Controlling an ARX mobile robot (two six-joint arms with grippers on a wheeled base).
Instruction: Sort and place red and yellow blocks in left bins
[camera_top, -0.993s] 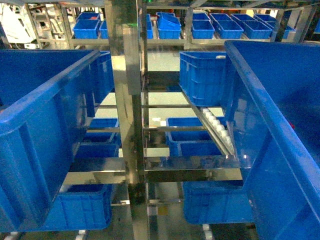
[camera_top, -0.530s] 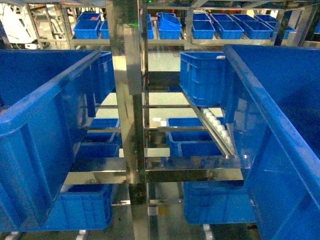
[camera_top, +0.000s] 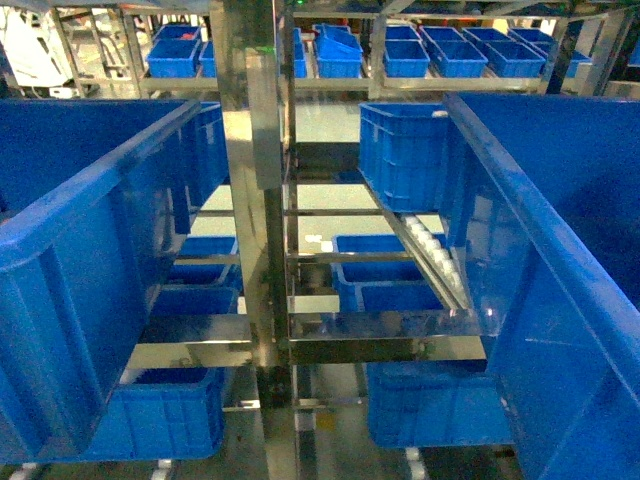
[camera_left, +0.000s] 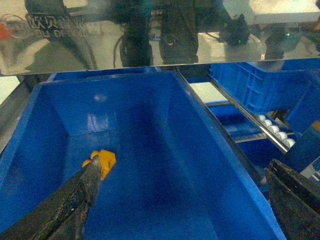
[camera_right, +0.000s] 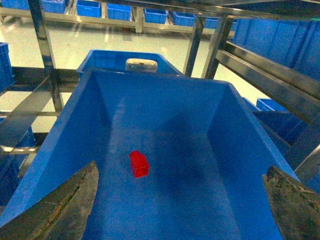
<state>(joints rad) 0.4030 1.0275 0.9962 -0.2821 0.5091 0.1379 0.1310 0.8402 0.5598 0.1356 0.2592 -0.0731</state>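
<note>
Orange-yellow, the yellow block (camera_left: 103, 161) lies on the floor of a deep blue bin (camera_left: 210, 150), touching or just past the tip of the left gripper's (camera_left: 182, 200) near-left finger (camera_left: 80, 192), with the jaws spread wide and holding nothing; its long axis cannot be told, since the finger hides part of it. The red block (camera_right: 139, 163) lies alone on the floor of another blue bin (camera_right: 65, 130), left of centre and beyond the released right gripper (camera_right: 182, 210), whose fingers stand well apart at the near corners. Its long axis runs near to far, tilted slightly to the left at the far end.
</note>
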